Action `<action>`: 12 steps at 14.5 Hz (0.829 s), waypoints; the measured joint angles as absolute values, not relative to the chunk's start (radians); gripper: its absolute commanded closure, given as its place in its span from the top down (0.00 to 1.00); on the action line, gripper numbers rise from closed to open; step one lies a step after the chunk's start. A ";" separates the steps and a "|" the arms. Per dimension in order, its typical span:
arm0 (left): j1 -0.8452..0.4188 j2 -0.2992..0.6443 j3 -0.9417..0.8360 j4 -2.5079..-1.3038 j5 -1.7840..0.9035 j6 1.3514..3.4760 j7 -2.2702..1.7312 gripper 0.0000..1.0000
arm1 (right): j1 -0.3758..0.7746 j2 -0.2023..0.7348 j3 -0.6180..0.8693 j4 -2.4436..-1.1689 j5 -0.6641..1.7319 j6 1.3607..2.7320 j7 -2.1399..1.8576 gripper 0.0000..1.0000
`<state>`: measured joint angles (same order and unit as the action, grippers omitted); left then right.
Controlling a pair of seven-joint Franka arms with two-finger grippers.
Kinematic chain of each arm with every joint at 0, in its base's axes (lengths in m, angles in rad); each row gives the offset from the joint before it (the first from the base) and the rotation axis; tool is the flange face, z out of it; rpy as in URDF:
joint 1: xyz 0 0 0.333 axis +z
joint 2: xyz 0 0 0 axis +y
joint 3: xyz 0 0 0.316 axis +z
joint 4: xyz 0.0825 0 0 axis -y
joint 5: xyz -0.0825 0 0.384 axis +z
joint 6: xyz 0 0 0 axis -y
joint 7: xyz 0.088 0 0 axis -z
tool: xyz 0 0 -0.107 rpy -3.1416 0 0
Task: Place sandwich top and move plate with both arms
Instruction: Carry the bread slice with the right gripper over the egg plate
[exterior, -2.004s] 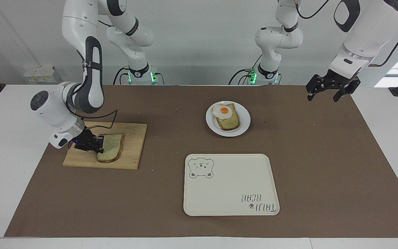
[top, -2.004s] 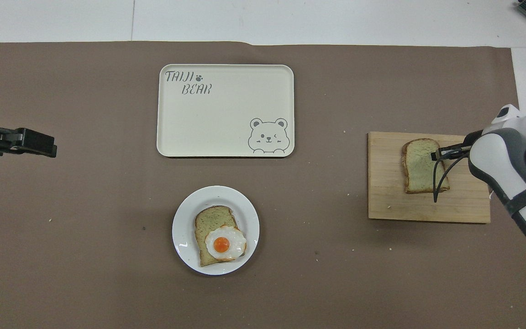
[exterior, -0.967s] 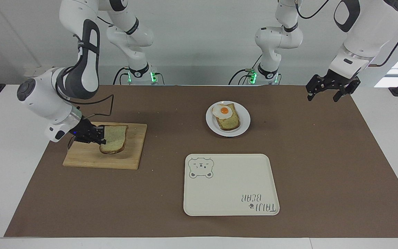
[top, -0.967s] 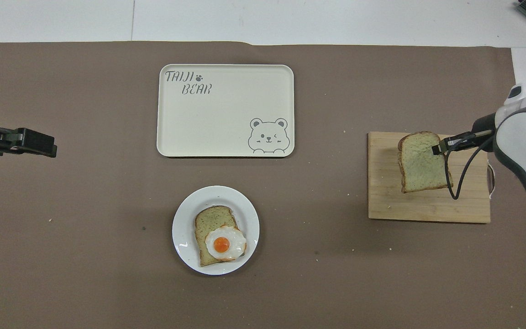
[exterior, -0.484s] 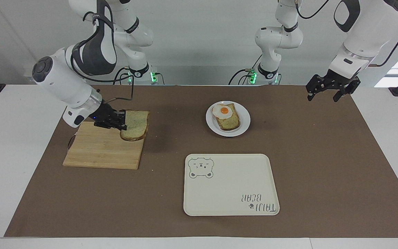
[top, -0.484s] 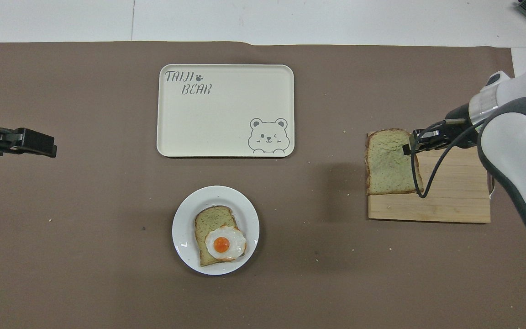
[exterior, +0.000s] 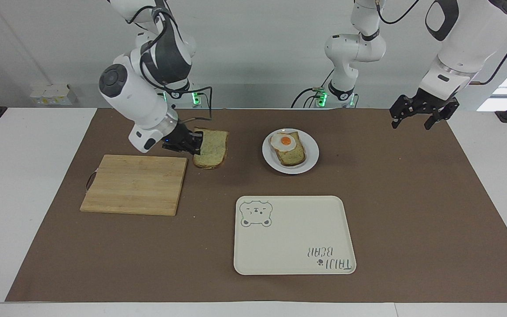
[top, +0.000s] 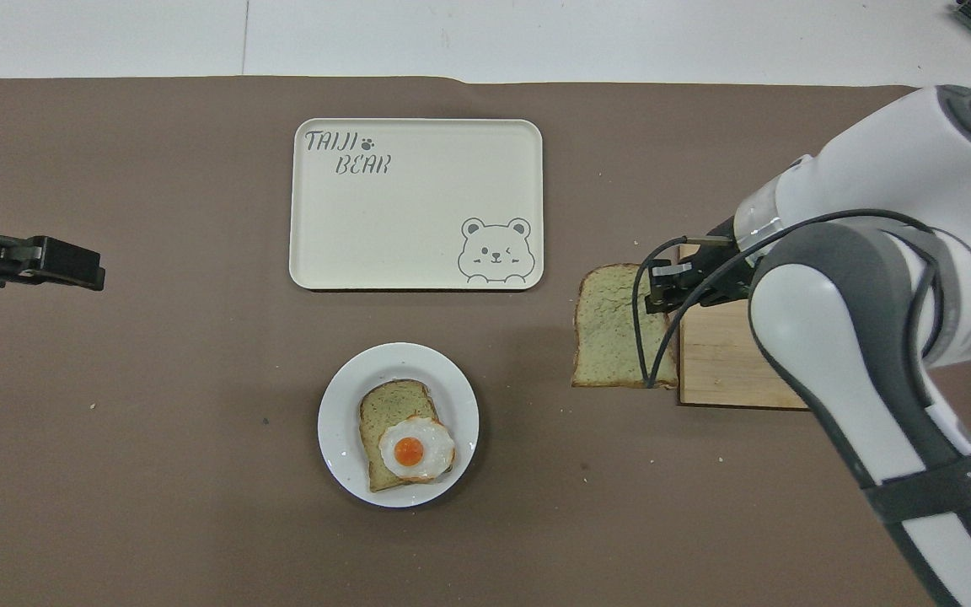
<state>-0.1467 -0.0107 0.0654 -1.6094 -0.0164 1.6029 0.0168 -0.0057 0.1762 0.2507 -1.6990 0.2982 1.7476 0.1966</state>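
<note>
My right gripper (exterior: 194, 145) is shut on the edge of the sandwich top (exterior: 211, 149), a plain bread slice. It holds the slice in the air over the brown mat, between the wooden board and the plate. The slice also shows in the overhead view (top: 612, 329), with the right gripper (top: 661, 295) at its edge. The white plate (exterior: 311, 152) stands on the mat and bears a bread slice with a fried egg (exterior: 289, 149). The plate (top: 342, 413) shows in the overhead view too. My left gripper (exterior: 424, 115) is open and empty and waits over the mat's edge at the left arm's end.
A bare wooden cutting board (exterior: 134, 185) lies toward the right arm's end of the table. A cream tray with a bear drawing (exterior: 293, 235) lies farther from the robots than the plate. A brown mat (exterior: 412, 211) covers the table.
My right gripper has lifted the sandwich top off the cutting board and carried it toward the plate. The left arm has not moved.
</note>
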 measured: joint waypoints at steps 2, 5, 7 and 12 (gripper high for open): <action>-0.147 -0.011 0.065 -1.609 -0.016 1.603 0.017 1.00 | 0.045 0.174 0.253 -1.699 0.298 1.748 0.235 0.00; -0.147 -0.011 0.065 -1.609 -0.016 1.603 0.017 1.00 | 0.106 0.172 0.254 -1.701 0.328 1.767 0.273 0.00; -0.147 -0.011 0.065 -1.609 -0.016 1.603 0.017 1.00 | 0.149 0.172 0.255 -1.705 0.340 1.801 0.308 0.00; -0.147 -0.011 0.065 -1.609 -0.016 1.603 0.017 1.00 | 0.286 0.197 0.256 -1.761 0.342 1.966 0.413 0.00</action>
<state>-0.1467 -0.0107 0.0654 -1.6094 -0.0164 1.6029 0.0168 0.2860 0.1974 0.2559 -1.7607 0.3417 1.9661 0.4128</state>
